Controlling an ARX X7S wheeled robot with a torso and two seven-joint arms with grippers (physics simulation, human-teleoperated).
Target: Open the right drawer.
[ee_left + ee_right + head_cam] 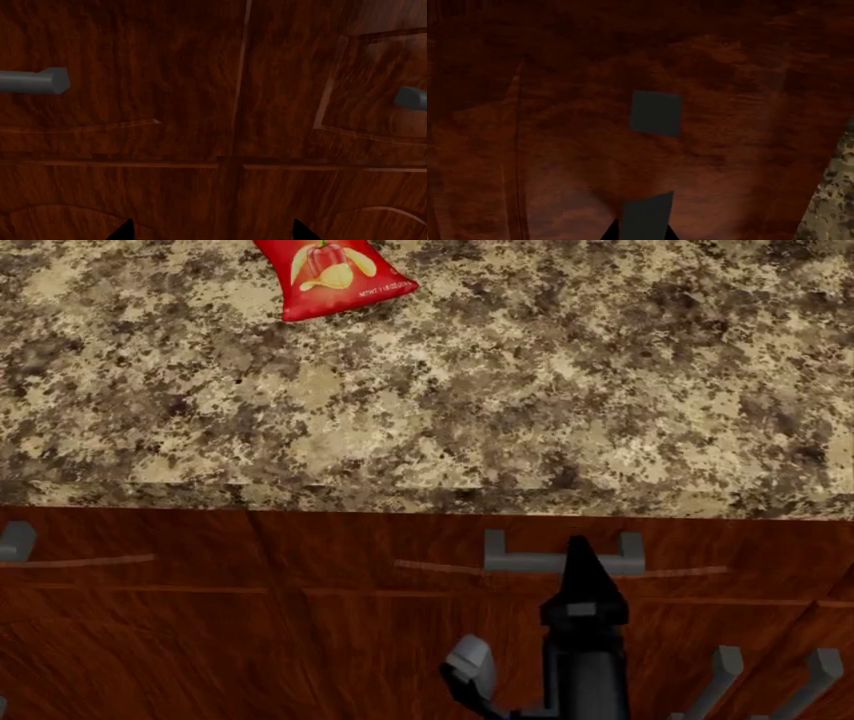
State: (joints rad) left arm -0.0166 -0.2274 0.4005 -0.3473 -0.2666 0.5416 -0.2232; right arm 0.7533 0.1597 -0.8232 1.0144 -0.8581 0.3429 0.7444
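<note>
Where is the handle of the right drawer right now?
In the head view the grey handle sits right of centre on the right drawer, just under the granite countertop edge, with the right gripper pointing at it.

bench: speckled brown stone bench fills the upper frame
bag: red crinkled snack bag on it, top left-centre
drawers: dark reddish-brown wooden right drawer below the bench edge, lower right; neighbouring drawer front lower left

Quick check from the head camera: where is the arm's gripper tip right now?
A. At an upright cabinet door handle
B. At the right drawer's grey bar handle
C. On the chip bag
B: the gripper tip sits at the right drawer's handle, just below the countertop edge.
</note>
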